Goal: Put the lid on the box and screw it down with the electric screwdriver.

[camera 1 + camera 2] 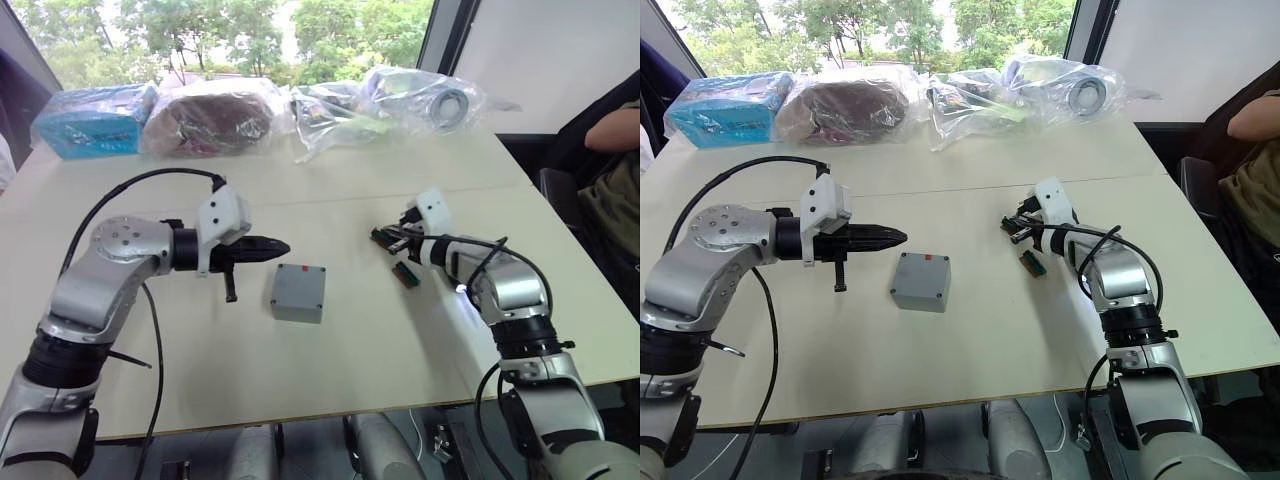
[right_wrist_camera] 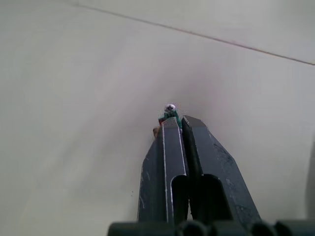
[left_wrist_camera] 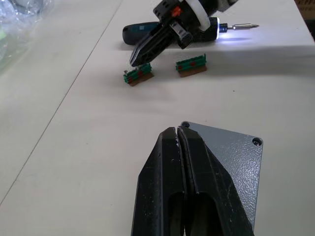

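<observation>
Pale desk: the box, lid on, sits under the pinched-shut, empty left hand. The right hand, shut on a connector block beside the electric screwdriver, may nudge it rolling.

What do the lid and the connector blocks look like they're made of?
Lid: likely cast metal or moulded plastic, going by its matte grey speckled surface and recessed corner screws. Connector blocks: probably green plastic bodies on brown bases, with small metal screws. Hard to confirm either.
</observation>
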